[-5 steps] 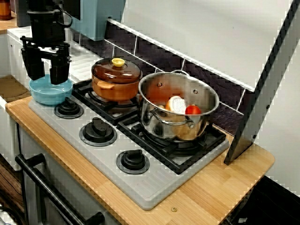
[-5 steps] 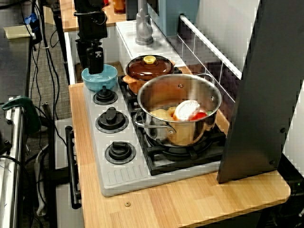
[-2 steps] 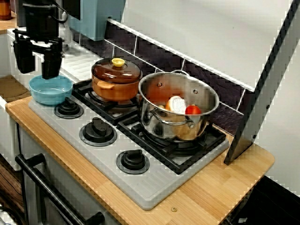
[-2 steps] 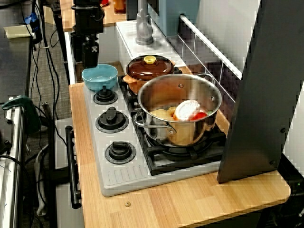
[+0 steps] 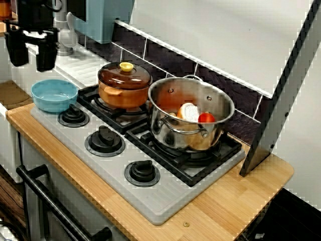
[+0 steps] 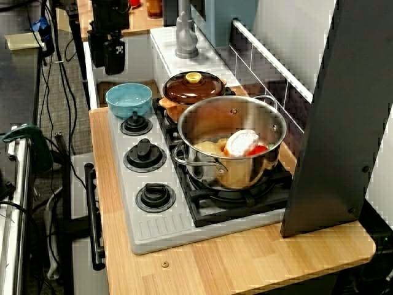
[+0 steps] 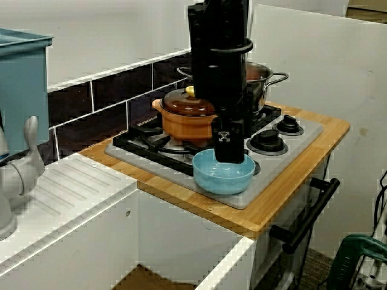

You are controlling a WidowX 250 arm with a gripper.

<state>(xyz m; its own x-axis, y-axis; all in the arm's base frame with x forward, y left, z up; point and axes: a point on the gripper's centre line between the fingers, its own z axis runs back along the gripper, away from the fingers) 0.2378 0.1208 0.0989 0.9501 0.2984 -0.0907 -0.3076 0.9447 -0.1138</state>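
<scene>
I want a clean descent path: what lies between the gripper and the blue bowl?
Nothing. In the view from the front, the open gripper hangs above the blue bowl with only bare air between them.

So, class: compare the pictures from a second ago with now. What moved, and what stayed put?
The gripper has risen up and away from the blue bowl, jaws open and empty as before. The bowl, the brown lidded pot and the steel pot stayed in place.
</scene>
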